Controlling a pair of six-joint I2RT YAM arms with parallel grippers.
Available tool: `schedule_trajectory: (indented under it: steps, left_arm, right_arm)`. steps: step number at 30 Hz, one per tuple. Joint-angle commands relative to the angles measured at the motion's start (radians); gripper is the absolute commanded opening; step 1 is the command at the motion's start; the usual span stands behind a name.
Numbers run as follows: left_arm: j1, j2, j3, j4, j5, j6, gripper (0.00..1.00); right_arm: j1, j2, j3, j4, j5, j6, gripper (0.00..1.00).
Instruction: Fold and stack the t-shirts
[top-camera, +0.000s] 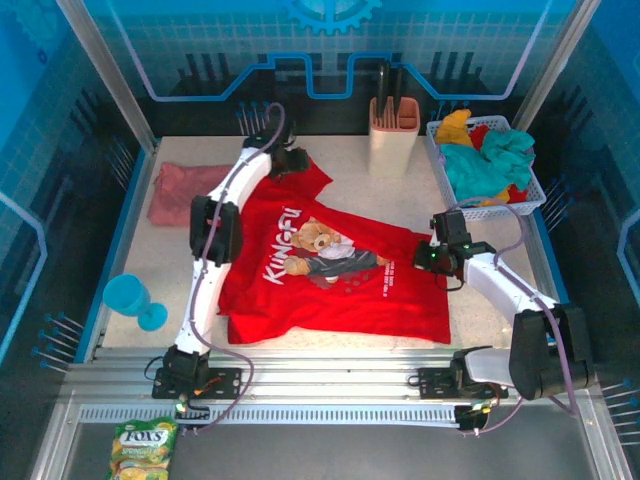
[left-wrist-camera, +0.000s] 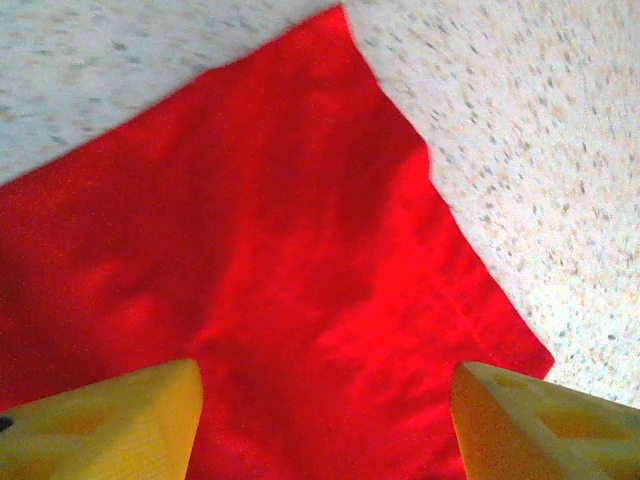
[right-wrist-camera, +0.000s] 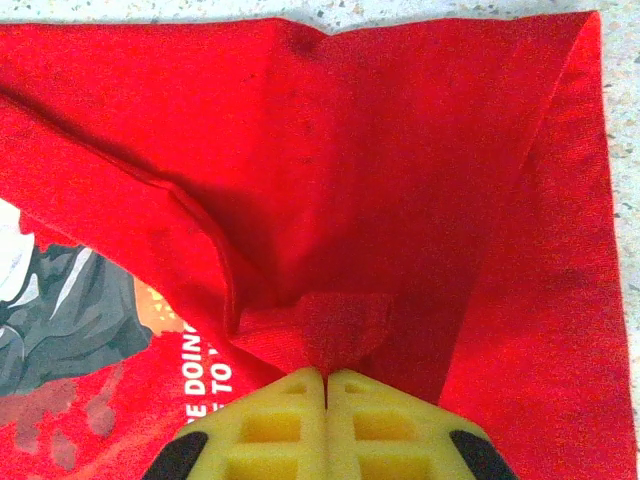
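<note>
The bright red cloth t-shirt (top-camera: 345, 300) is seen spread front-up across the middle of the pale speckled table (top-camera: 165, 265), its cartoon bear and white lettering turned to the overhead camera. At the shirt's right edge, the right gripper (top-camera: 432, 258) is closed. In the wrist view its yellow fingertips (right-wrist-camera: 270, 425) are pressed flat together, with a small tuck of red cloth pinched between them. Creases and a hemmed edge run in toward that pinch, so the red shirt is gripped there, on its right side.

Over at the far side, the left gripper (top-camera: 290, 160) is held above the far corner of the same shirt. Its jaws are parted wide. In the wrist view a yellow fingertip (left-wrist-camera: 100, 425) is seen at each lower corner, with flat red cloth lying between them and bare table beyond the hemmed corner. Nothing is clasped by it, and whether the tips touch the cloth cannot be told.

The dusty pink cloth is found rumpled at the far left of the table, apart from the red one. A light blue plastic goblet (top-camera: 135, 300) is set at the near left. A beige holder with dark handles (top-camera: 393, 135) is placed at the far middle, and a white lattice basket (top-camera: 535, 195) heaped with coloured cloths at the far right. A green snack packet (top-camera: 145, 445) is spotted below the near rail, on the left.
</note>
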Motion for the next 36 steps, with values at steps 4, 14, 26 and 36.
schedule_trajectory:
  steps: [4,14,26,36]
  left_arm:
    - [-0.065,0.064,0.062,-0.108,-0.125,0.088,0.64]
    - [-0.093,0.17,0.178,-0.228,-0.155,0.12,0.6]
    - [-0.093,0.163,0.195,-0.17,-0.194,0.154,0.17]
    - [-0.087,-0.102,-0.028,-0.024,-0.23,0.092,0.0]
  right_arm:
    - [-0.007,-0.01,0.02,-0.001,-0.055,0.011,0.0]
    - [-0.011,-0.018,0.011,-0.008,-0.04,0.003,0.0]
    - [-0.02,-0.014,0.021,-0.019,-0.045,0.001,0.0]
    - [-0.07,-0.035,0.018,-0.034,-0.037,0.014,0.0]
